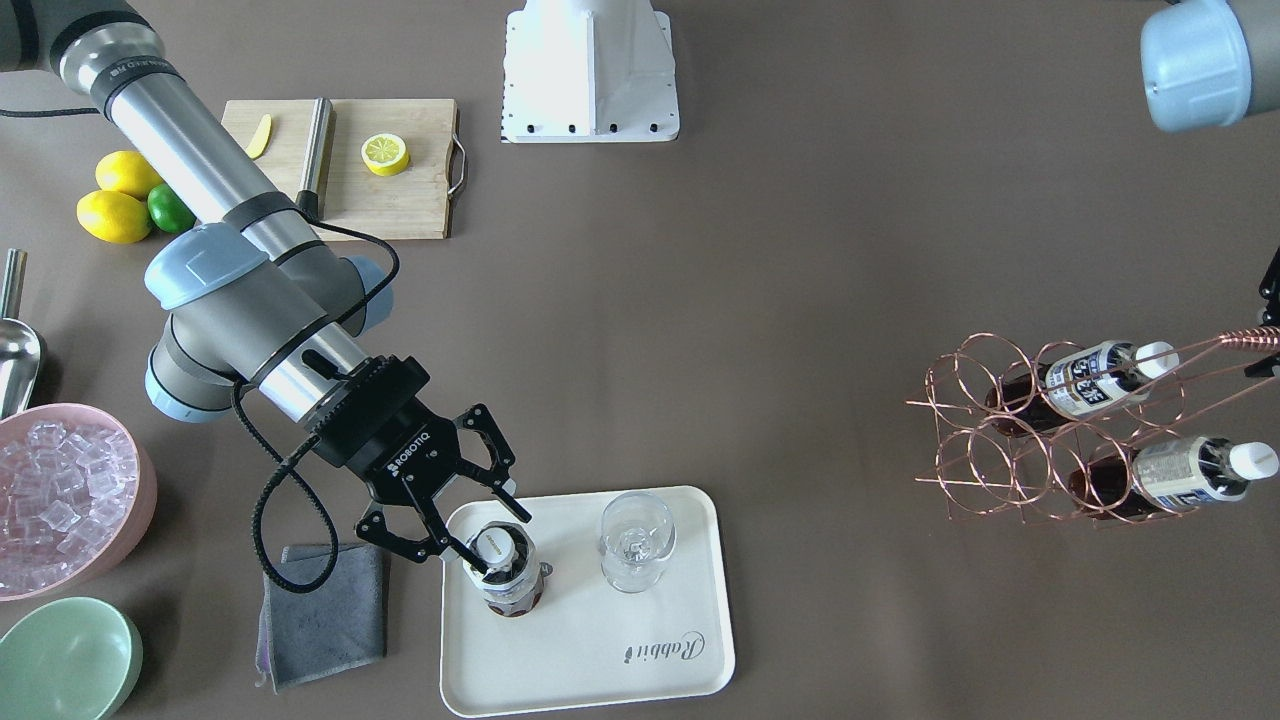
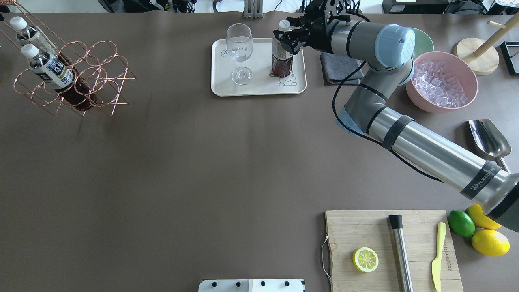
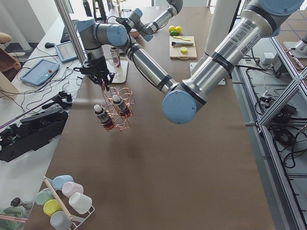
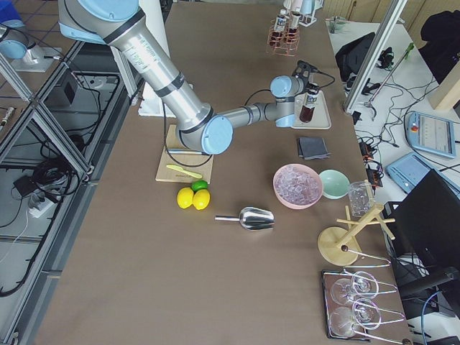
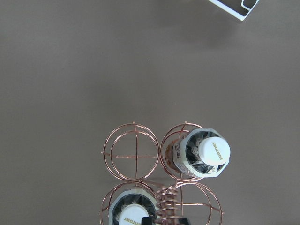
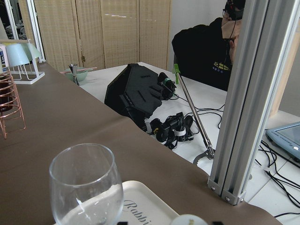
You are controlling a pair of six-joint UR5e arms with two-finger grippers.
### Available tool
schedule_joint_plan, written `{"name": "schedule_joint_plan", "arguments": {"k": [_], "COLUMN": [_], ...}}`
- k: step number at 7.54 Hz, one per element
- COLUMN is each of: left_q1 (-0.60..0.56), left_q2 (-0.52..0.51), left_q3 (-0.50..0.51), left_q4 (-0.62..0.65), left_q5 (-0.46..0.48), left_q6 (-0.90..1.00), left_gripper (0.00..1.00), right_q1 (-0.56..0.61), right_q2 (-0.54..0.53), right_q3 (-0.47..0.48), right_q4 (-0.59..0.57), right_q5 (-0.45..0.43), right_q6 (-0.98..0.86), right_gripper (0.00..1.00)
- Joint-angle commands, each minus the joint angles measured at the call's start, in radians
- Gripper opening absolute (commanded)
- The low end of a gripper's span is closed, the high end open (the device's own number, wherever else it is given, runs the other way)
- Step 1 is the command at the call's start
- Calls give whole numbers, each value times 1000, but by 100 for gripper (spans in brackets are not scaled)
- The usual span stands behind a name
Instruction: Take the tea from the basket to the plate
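Note:
One tea bottle stands upright on the cream plate, next to a clear glass. My right gripper is opening around the bottle's neck under the white cap; it also shows in the overhead view. The copper wire basket hangs tilted above the table at my left, with two more tea bottles in its cells. My left gripper is shut on the basket's coiled handle. The plate's bear drawing is beside the bottle.
A grey cloth, a pink bowl of ice and a green bowl lie close to the right arm. A cutting board with a lemon half, whole lemons and a metal scoop lie nearer the robot.

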Motion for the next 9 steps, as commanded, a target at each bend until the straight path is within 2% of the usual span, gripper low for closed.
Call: {"name": "schedule_joint_plan", "arguments": {"k": [1,4,5,6,7,9], "left_q1": [-22,-80,-86,-88,-95,-109], "left_q2": [-28,-30,-30,-30,-24,-4], "left_q3": [191,325,345,347,347,344], "left_q4": [-162,-321,-343,-343,-345,-358], "left_q5": [71,88,88,103,110,108], "left_q6": [21,17,21,21,24,26], "left_gripper": [0,0,0,0,0,0], "right_q1": [1,17,55,94,137,186], "right_q2": [-1,-13,-13,-16,-45,-56], "right_q3": [5,22,23,44,107,129], "right_q4": [0,-8,-32,-77,-167,-261], "right_q5": [1,48,100,190,287,388], "right_q6": [1,-9,-12,-6,-4,2], "right_gripper": [100,100,100,100,100,100]}}
